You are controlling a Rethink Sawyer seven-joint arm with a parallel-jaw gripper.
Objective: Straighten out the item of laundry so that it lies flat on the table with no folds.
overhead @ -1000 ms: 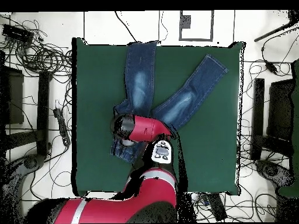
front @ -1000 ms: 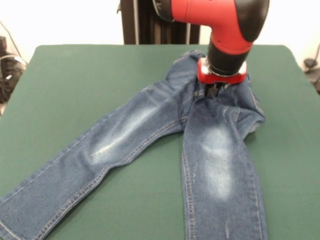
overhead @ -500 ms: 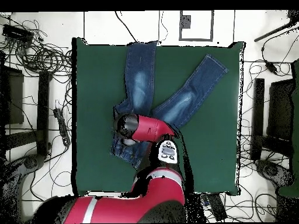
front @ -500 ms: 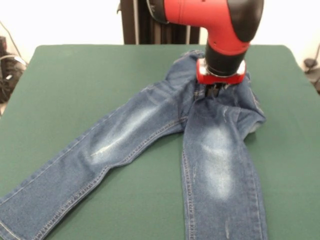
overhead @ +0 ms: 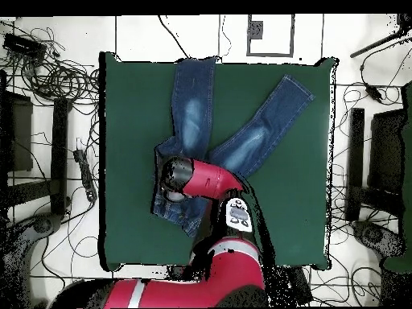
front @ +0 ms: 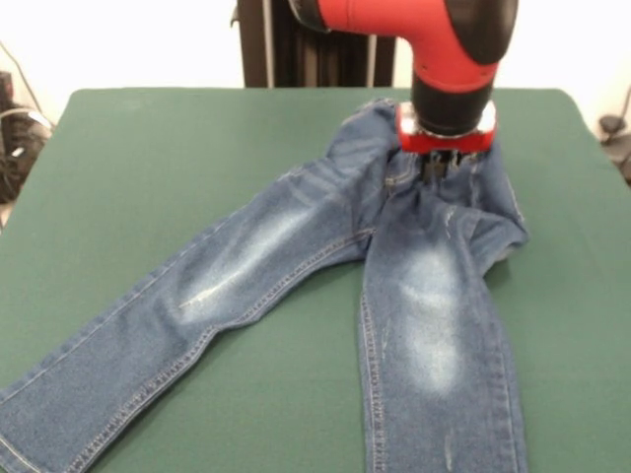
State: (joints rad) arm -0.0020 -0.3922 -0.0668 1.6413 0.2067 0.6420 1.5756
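The blue denim jeans (front: 414, 296) lie on the green table (front: 148, 148) with both legs spread toward the front edge. One leg runs to the lower left, the other straight down. The waist end is bunched and folded under the arm. My gripper (front: 435, 173) points down at the seat of the jeans, and the cloth gathers in creases toward its tips. In the overhead view the jeans (overhead: 191, 105) form a V on the table (overhead: 129, 121). The red wrist (overhead: 187, 177) hides the gripper and part of the rumpled waist.
The robot's pedestal and dark frame (front: 296, 44) stand behind the table's far edge. Cables and stands (overhead: 48, 72) lie on the floor around the table. Bare green felt spreads to the left (front: 118, 197) and right (front: 572, 296) of the jeans.
My gripper has moved a little toward the robot's side of the table, and the gathered cloth at the seat has followed it. The legs have barely shifted.
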